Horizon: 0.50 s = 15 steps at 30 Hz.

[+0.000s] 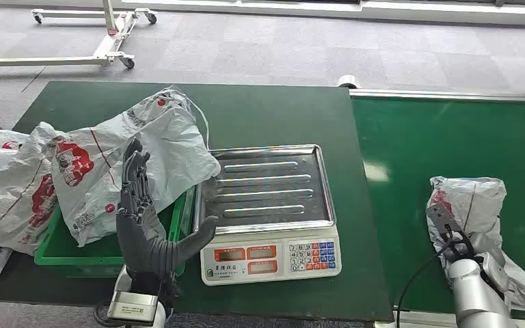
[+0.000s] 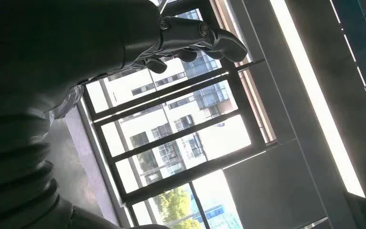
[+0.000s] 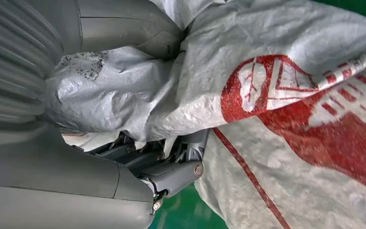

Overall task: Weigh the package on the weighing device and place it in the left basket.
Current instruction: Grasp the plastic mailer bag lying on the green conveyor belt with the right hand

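Grey plastic crinkles where the right hand (image 1: 459,244) closes around the package (image 1: 475,205), which lies on the green belt (image 1: 451,143) to the right of the scale (image 1: 271,212). Its steel tray is bare. Left hand (image 1: 143,219) is raised with fingers spread, holding nothing, beside the green basket (image 1: 75,256) heaped with bags (image 1: 109,164).

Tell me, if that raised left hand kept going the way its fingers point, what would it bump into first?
Probably the grey bag heaped over the green basket. The left hand points up and away from the robot, toward it, though depth is unclear.
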### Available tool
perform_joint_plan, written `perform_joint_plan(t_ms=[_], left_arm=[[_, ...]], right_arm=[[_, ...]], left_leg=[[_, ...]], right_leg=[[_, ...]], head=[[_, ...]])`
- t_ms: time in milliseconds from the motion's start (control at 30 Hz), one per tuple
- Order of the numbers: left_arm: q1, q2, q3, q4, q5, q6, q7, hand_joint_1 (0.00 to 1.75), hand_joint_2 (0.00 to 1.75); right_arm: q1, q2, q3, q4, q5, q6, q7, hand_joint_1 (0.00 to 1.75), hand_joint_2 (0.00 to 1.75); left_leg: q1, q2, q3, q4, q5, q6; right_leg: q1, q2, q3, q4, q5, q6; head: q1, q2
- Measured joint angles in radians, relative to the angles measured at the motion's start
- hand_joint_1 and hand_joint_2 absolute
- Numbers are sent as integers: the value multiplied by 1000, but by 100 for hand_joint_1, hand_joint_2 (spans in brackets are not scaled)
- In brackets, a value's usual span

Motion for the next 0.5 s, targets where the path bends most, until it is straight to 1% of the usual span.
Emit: perform_joint_plan(t_ms=[133,267,400,500], left_arm=[[4,0,0,0,2,5,0,0,175],[10,0,0,-3,9,16,0,0,175],[18,2,0,-8,18,29,0,0,175],[20,4,0,-11,21,37,0,0,175]], right_arm=[[4,2,5,-7,-1,-13,0,175,175],[27,13,8,-53,11,-72,22,175,175],[70,36,26,-184,82,-129,73,175,175],[103,61,55,-331,139,-216,98,175,175]], left_leg=[[0,0,0,0,0,0],[0,0,-1,0,0,0],[0,0,-1,0,0,0],[0,0,-1,0,0,0]], right_leg=[[0,0,0,0,0,0],[0,0,0,0,0,0],[0,0,0,0,0,0],[0,0,-1,0,0,0]], head=[[0,0],[0,0],[0,0],[0,0]])
